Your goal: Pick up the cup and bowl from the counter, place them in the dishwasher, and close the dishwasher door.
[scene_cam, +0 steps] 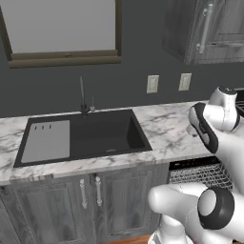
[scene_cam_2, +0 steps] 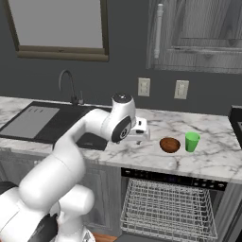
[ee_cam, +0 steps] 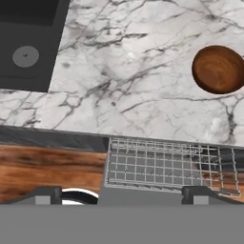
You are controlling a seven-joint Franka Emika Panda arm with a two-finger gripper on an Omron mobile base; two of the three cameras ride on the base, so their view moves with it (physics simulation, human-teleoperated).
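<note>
Bowl and cup are set side by side on counter; tool is spread, nothing pinched.

- We're in a home kitchen: a long white marble counter runs under a dark wall.
- A black sink with a slim faucet sits at the left, below a framed window.
- Grey wood-grain cabinets line the base, more hang upper right.
- A dishwasher stands open at the right, white wire rack showing.
- Two wall outlets sit above the counter.
</note>
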